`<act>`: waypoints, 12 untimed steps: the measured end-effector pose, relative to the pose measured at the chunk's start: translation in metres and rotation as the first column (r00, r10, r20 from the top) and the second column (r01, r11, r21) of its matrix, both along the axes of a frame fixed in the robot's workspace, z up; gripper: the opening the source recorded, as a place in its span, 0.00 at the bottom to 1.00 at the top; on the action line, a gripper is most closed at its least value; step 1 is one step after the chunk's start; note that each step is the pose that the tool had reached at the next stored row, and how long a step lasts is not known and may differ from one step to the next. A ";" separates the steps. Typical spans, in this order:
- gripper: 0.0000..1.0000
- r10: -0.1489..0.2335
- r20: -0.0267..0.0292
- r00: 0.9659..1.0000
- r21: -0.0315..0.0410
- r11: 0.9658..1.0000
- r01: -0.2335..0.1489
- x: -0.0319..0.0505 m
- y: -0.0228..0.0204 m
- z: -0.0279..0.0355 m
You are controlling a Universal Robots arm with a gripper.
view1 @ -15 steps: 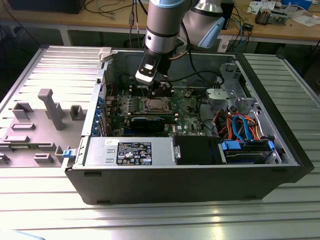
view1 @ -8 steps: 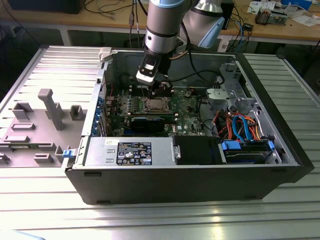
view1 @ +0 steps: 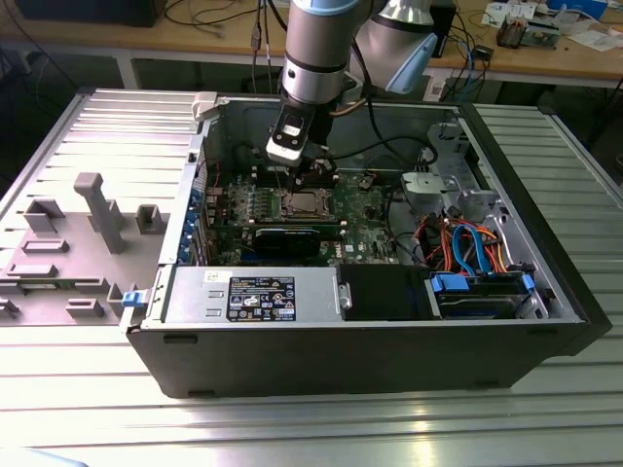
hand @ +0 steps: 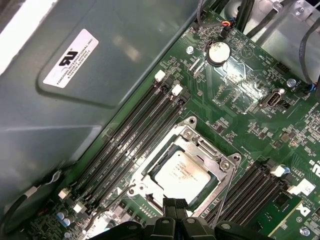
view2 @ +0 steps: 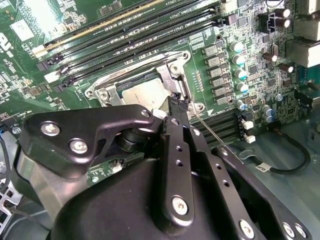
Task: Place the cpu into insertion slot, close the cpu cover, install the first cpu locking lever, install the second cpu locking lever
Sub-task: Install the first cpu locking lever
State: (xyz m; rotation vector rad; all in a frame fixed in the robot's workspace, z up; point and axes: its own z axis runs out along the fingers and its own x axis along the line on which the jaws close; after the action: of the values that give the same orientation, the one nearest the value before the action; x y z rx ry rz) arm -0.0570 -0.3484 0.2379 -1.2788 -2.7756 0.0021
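Gripper (hand: 174, 205) at socket edge, fingertips pressed together.
cpu (hand: 181, 172) sits in insertion slot (hand: 212, 186) under cpu cover (hand: 205, 150); my fingers hide the cover's near edge, memory slots (hand: 135, 135) flank it, can't tell if I'm pinching anything.

ribbed metal table (view1: 292, 428) here, carrying an open pc case (view1: 341, 355) laid on its side, square in the middle. just beside it, on the exterior view's left, a grey fixture (view1: 58, 268) with upright pegs, possibly touching the case.
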 end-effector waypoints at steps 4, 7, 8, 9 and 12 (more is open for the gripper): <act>0.11 0.011 0.000 1.000 0.000 1.000 -0.011 0.0001 0.0000 0.0000; 0.11 0.020 0.000 1.000 0.000 1.000 -0.020 0.0001 0.0000 0.0000; 0.11 0.022 0.000 1.000 0.000 1.000 -0.022 0.0001 0.0000 0.0000; 0.11 0.025 0.000 1.000 0.000 1.000 -0.025 0.0001 0.0000 0.0000; 0.11 0.032 0.000 1.000 0.000 1.000 -0.032 0.0001 0.0000 0.0000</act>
State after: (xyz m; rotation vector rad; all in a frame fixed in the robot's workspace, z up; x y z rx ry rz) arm -0.0569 -0.3484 0.2379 -1.2349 -2.7954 0.0042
